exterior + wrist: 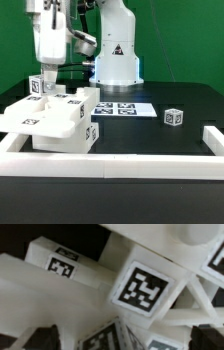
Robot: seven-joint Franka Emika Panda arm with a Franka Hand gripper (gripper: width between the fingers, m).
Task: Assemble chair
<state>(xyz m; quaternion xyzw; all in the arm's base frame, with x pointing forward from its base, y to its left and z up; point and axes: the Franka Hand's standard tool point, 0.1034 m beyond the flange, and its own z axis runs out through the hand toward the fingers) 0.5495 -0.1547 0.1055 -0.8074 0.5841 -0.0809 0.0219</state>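
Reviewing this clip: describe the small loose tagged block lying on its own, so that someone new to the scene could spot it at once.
Start at the white robot base at the back of the black table, then come forward to the flat marker board in front of it. Toward the exterior view's right of that board sits the small white cube. Unlike the clustered chair parts on the exterior view's left, it stands alone, touching nothing.

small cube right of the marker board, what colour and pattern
White cube with a black-and-white square tag; clearest in the exterior view.
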